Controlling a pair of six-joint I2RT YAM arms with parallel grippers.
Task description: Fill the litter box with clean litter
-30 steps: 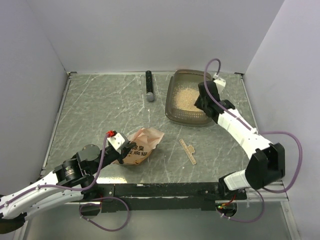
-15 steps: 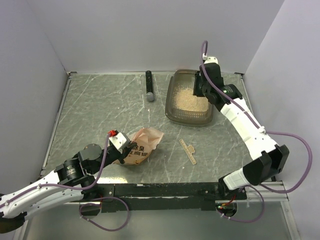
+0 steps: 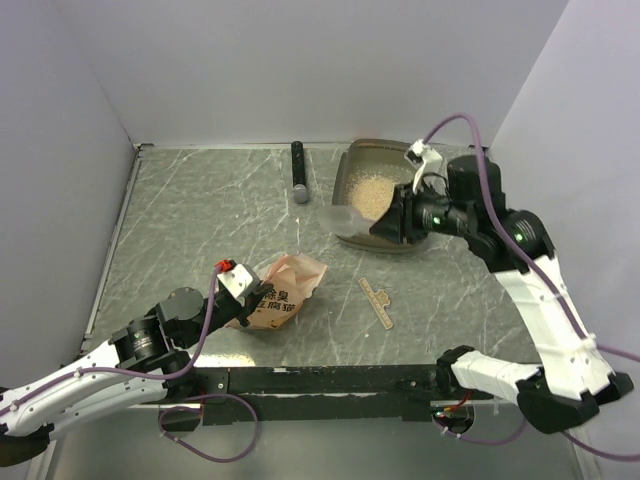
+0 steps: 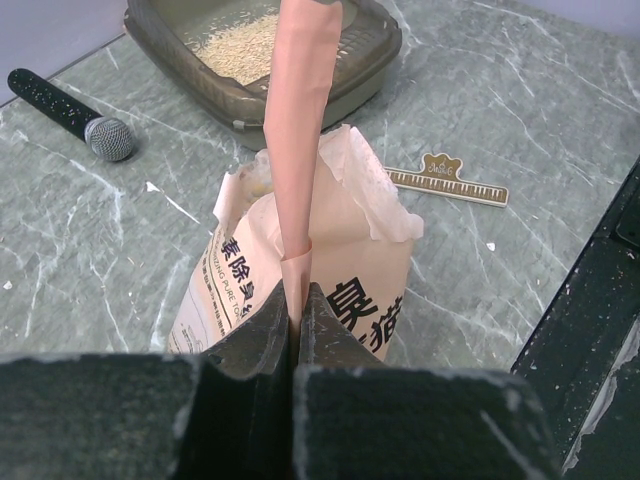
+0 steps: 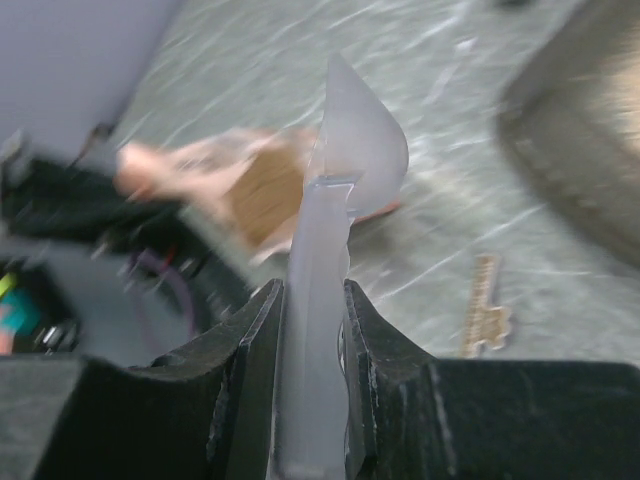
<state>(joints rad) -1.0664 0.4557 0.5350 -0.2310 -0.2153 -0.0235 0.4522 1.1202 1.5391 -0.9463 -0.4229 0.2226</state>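
Two arms at work over a grey marbled table (image 3: 200, 220). The left arm (image 3: 90, 380) lies low and stretched along the near left edge, reaching inward. The left gripper (image 4: 293, 305) points at the mouth of the pouch (image 4: 335, 270), and its two fingers are pressed together on a pink strip of the pouch's torn top, which rises upright between them. The right arm (image 3: 540, 300) rises from its base at the near right, bends at a raised elbow and folds back toward the left. The right gripper (image 5: 308, 290) is tilted downward, with its fingers clamped on the flat handle of a clear plastic scoop (image 3: 345, 214). The bowl of the scoop points left over the near left corner of the litter box (image 4: 240, 100); whether it carries anything cannot be told. The litter box stands at the far right of the table, well apart from the pouch. The litter (image 3: 370, 190) lies inside it as a pale heap on the floor of the tray, with bare tray around it. Count: two arms, two grippers, one litter box, one heap of litter, one pouch printed with dark characters, and one scoop. There is also one black microphone (image 3: 298, 172) lying just left of the box and one small wooden ruler (image 3: 377, 302) lying flat between pouch and right arm base.
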